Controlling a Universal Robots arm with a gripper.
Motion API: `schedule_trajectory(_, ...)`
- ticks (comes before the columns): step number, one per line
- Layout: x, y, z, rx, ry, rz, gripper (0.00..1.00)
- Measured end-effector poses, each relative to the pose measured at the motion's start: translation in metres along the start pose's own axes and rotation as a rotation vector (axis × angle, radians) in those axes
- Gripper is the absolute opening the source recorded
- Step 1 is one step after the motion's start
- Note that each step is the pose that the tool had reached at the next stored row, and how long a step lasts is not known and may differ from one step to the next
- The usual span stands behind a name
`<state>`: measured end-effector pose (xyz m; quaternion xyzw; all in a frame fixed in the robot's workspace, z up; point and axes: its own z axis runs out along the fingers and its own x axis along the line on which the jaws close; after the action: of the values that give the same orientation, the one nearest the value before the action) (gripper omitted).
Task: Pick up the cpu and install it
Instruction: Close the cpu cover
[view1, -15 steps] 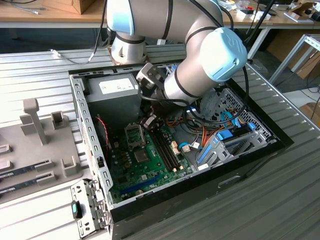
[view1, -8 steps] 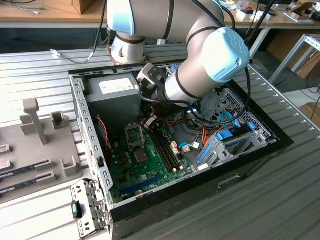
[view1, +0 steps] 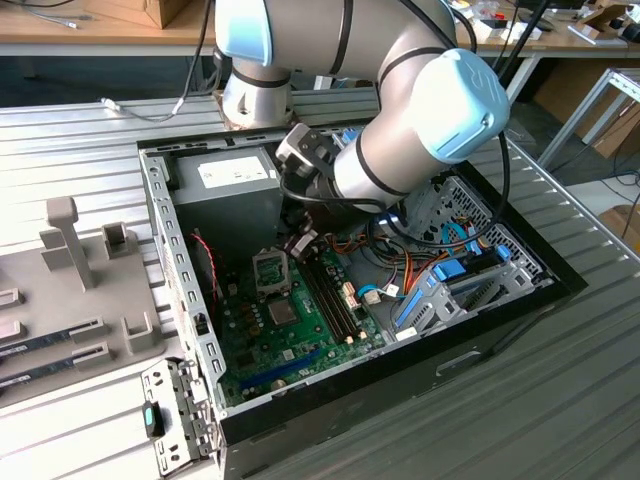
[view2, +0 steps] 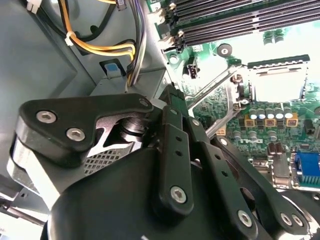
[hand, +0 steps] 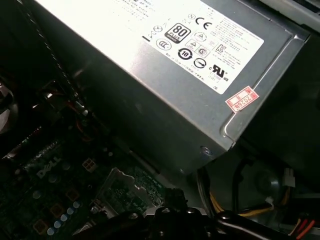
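Inside the case (view1: 160, 215), your end effector (view2: 171, 96) hangs low over the motherboard (view2: 240, 150), near the open socket (view2: 276, 82). It stands almost shut; you cannot tell what, if anything, it grips. You cannot tell where the cpu lies. The socket bed glares white.

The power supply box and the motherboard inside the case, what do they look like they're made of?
The power supply box looks like bare sheet metal, dull grey with a brushed sheen, folded edges and a printed label. The motherboard looks like glossy green circuit board, likely fibreglass laminate, studded with dark plastic slots and small metal parts.
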<state>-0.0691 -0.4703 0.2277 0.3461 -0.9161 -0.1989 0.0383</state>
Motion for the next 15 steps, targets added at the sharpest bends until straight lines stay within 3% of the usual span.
schedule_trajectory(6,0.0003,0.0019,-0.0067,-0.0021,-0.0012,-0.002,0.11)
schedule_trajectory(15,0.0005,0.0021,-0.0082,-0.0031,-0.0021,-0.002,0.11)
